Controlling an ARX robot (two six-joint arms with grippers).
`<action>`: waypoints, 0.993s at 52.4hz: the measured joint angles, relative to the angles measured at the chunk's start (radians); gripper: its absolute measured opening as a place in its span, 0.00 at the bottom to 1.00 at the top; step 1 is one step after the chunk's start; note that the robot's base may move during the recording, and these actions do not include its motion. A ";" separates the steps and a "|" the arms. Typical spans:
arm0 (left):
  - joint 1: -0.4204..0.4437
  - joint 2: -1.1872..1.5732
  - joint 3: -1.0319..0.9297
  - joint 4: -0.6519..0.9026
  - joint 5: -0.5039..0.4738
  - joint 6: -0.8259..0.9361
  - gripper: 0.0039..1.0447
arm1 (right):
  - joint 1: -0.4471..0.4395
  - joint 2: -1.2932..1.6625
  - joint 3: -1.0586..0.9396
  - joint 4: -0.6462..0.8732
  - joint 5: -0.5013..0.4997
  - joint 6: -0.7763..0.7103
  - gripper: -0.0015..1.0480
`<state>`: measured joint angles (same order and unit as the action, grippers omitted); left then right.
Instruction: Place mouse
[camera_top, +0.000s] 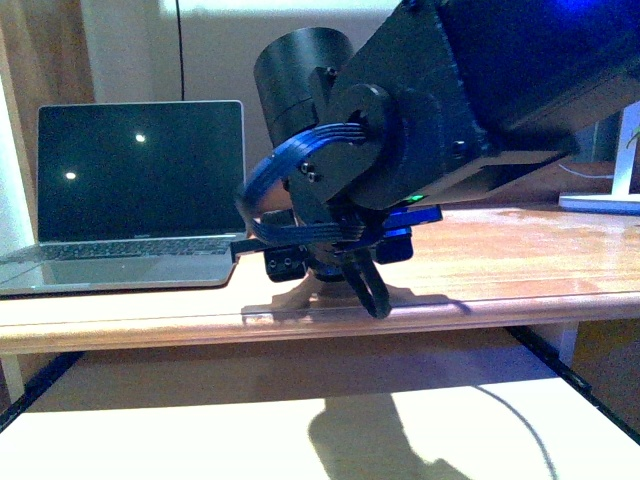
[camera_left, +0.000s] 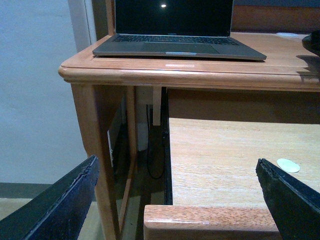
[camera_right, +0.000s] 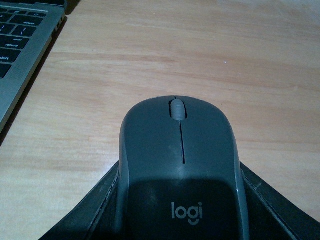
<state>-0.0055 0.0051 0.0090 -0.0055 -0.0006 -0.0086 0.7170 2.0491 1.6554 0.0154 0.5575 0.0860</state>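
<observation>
Wooden table (camera_top: 520, 270) with open laptop (camera_top: 140, 180) at its left, grey mouse (camera_right: 180, 165) near the laptop, clasped at its sides between the right fingers (camera_right: 95, 217), left fingers (camera_left: 55, 205) spread wide, holding nothing.

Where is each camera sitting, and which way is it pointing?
Front: on the robot's body, facing the desk and laptop; the right arm fills the upper right.
Left wrist: low beside the desk, looking under its top at the shelf; the left gripper shows, open.
Right wrist: just above the desk, looking along the mouse held in the right gripper.
Shared: the laptop shows in all three.
</observation>
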 joint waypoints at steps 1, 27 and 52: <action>0.000 0.000 0.000 0.000 0.000 0.000 0.93 | 0.000 0.013 0.016 -0.003 0.003 0.001 0.53; 0.000 0.000 0.000 0.000 0.000 0.000 0.93 | -0.035 -0.030 -0.098 0.203 -0.102 0.108 0.93; 0.000 0.000 0.000 0.000 0.000 0.000 0.93 | -0.327 -0.727 -0.950 0.581 -0.711 0.045 0.93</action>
<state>-0.0055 0.0051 0.0090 -0.0055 -0.0006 -0.0086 0.3897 1.3224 0.7055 0.5964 -0.1532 0.1310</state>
